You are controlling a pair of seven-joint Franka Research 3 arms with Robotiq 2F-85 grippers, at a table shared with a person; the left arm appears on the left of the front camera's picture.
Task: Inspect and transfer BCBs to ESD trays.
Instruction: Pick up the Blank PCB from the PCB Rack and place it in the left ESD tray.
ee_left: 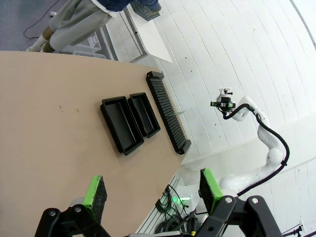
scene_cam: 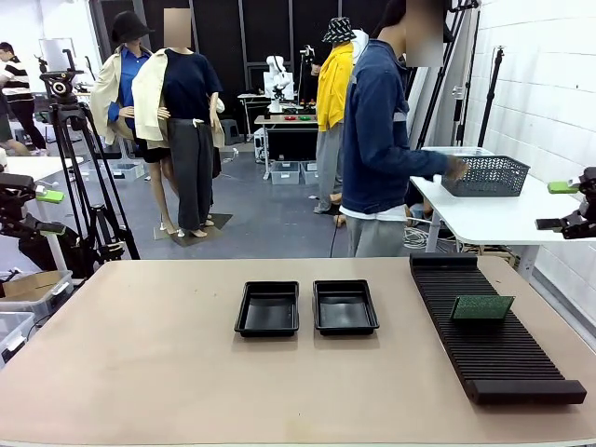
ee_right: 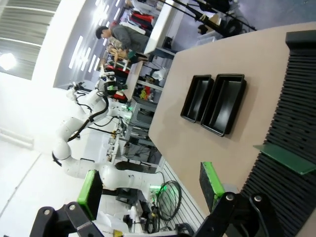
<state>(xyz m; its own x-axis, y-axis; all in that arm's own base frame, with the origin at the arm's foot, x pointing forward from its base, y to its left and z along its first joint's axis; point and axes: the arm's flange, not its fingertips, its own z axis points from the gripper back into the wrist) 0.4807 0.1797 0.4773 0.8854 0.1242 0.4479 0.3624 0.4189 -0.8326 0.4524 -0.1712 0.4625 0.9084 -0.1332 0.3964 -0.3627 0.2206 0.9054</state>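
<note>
BCB (scene_cam: pixel 482 307), a single green board, stands on its long edge in the black ribbed rack (scene_cam: pixel 503 345), roughly midway along it and leaning slightly. In the right wrist view it rises from the slots as a thin green slab (ee_right: pixel 289 158).

Nearest the robot, the left gripper (ee_left: pixel 152 190) hangs high over the tan table (scene_cam: pixel 140 354) with its green pads spread wide apart. The right gripper (ee_right: pixel 150 186) is likewise wide open above the near end of the rack.

Farther in, at the table's middle, the two ESD trays sit just beside each other, long sides parallel: the left tray (scene_cam: pixel 268 308) and the right tray (scene_cam: pixel 345 305). Both are well apart from the board. The rack runs along the table's right side, from near edge to far edge.

Beyond the far edge a person (scene_cam: pixel 377 140) in a dark blue top is turned toward a white side table (scene_cam: pixel 494 219), one hand at the dark mesh basket (scene_cam: pixel 484 175) standing on it.
</note>
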